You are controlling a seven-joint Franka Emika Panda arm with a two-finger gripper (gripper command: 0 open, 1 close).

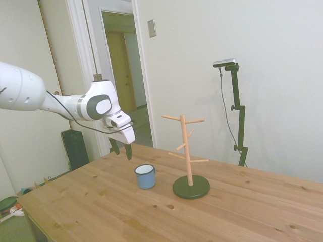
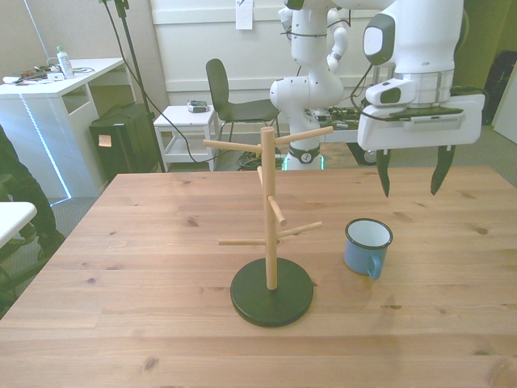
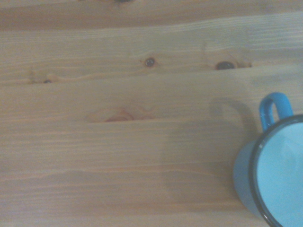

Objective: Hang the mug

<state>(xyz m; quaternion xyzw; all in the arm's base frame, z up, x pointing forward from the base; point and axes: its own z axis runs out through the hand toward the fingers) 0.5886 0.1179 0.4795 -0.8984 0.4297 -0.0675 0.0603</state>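
Mug (image 2: pixel 367 246) stands upright on the counter (image 2: pixel 145 242), below my hand (image 2: pixel 410 171) and a little toward the peg stand (image 2: pixel 271 242). I see my hand spread wide, holding nothing, clear above the rim.

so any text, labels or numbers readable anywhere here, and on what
None can be read.
The mug is plain blue enamel, with no print showing.
The peg stand is bare wood on a dark base.
The hand shows no legible marking.
A white sheet on the back wall is too small to read.
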